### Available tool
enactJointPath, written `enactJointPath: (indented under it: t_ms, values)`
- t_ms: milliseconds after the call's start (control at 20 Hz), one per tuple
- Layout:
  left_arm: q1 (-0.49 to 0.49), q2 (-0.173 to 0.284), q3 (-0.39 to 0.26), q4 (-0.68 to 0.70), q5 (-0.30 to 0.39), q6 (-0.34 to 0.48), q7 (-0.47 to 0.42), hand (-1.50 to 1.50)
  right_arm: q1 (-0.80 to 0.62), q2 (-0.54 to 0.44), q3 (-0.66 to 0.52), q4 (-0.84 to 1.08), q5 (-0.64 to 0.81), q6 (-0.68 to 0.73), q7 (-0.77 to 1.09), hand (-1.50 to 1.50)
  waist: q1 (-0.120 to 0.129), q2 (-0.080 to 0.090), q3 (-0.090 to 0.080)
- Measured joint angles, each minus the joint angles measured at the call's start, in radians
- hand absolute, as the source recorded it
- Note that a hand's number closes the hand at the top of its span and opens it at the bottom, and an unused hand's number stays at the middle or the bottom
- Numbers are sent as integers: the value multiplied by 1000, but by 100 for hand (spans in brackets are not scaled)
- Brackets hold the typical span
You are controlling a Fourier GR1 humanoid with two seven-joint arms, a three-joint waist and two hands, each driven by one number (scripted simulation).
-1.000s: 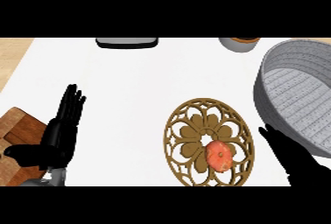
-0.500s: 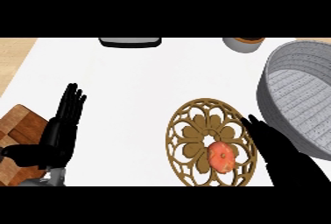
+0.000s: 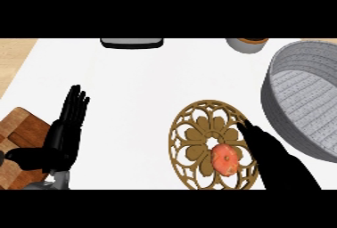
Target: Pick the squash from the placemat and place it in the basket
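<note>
An orange squash [image 3: 226, 159] lies on the round, brown, openwork placemat [image 3: 197, 133], towards its lower right. My right hand [image 3: 276, 156] comes in from the lower right with straight fingers, just right of the squash and partly over the mat's right rim; I cannot tell whether it touches the squash. The grey basket [image 3: 296, 111] stands at the right edge, its inside bare. My left hand [image 3: 63, 133] rests open at the lower left, fingers pointing up, far from the mat.
A wooden board [image 3: 20, 142] lies at the lower left, partly under my left hand. A dark tray-like object [image 3: 132, 42] and a small bowl [image 3: 248, 43] sit along the counter's far edge. White counter spreads between the left hand and the mat.
My right hand has moved left from beside the basket, over the mat's right rim to the squash. The left hand and the squash stay where they were.
</note>
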Motion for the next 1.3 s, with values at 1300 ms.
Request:
enactJointPath:
  t_ms: [1300]
  values:
    - [21, -78, 118, -9, -70, -121, 33, 0, 134, 253, -10, 260, 328, -14, -182, -150, -1, 1, 1]
